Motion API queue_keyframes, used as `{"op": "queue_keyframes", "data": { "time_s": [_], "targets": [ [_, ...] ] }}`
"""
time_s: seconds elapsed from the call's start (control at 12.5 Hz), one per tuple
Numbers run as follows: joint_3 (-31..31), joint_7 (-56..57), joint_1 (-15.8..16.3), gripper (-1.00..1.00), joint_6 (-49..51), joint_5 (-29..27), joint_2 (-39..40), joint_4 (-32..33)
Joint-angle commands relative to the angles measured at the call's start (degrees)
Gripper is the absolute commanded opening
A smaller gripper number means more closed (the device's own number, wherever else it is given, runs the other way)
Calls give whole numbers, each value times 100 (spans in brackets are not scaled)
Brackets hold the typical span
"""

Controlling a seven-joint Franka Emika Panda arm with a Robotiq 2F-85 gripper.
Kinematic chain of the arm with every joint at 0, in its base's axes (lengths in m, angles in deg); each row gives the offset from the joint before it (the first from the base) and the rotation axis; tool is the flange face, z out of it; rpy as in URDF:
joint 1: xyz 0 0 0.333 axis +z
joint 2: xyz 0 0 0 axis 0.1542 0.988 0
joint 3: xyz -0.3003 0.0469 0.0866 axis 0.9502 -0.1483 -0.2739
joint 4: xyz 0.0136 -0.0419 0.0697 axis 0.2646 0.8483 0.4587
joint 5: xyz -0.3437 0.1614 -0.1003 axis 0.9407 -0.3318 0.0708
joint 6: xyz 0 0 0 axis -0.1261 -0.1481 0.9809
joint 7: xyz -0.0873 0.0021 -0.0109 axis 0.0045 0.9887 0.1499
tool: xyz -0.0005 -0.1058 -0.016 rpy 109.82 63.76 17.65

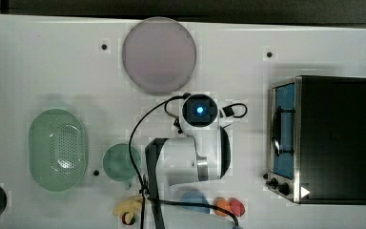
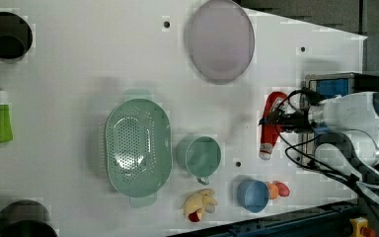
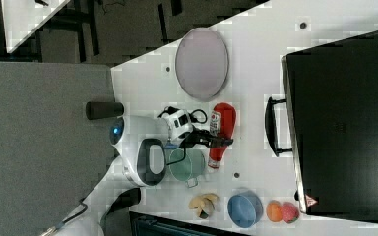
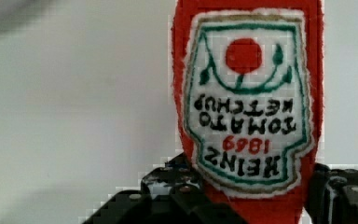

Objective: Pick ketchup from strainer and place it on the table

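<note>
The ketchup (image 4: 249,102), a red plush bottle with a white Heinz label, sits between my gripper's (image 4: 256,207) black fingers (image 4: 168,196), which are shut on its middle. In the left view the ketchup (image 2: 268,140) is level with the white table (image 2: 79,59), to the right of the green cup (image 2: 200,155), with the gripper (image 2: 276,118) across it. Whether it touches the tabletop I cannot tell. The right view shows the ketchup (image 3: 224,118) between the cup and the black oven. The pale green strainer (image 1: 57,149) stands empty at the top view's left.
A grey-lilac plate (image 1: 158,55) lies at the back. A black toaster oven (image 1: 331,138) fills the top view's right. A blue bowl (image 2: 252,195), two small fruits (image 2: 279,189) and a yellow toy (image 2: 200,205) line the front edge.
</note>
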Motion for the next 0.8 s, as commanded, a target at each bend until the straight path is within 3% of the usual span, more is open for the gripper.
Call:
{"op": "queue_keyframes", "data": {
  "time_s": [0.08,0.32,0.4,0.8],
  "targets": [
    [-5,288,39,26,-345,-39,39,-109],
    [9,289,18,90,-646,-39,242,-102],
    [-6,290,17,100,-646,-39,214,-126],
    [-41,-16,31,100,-93,-184,-502,-725]
  ]
}}
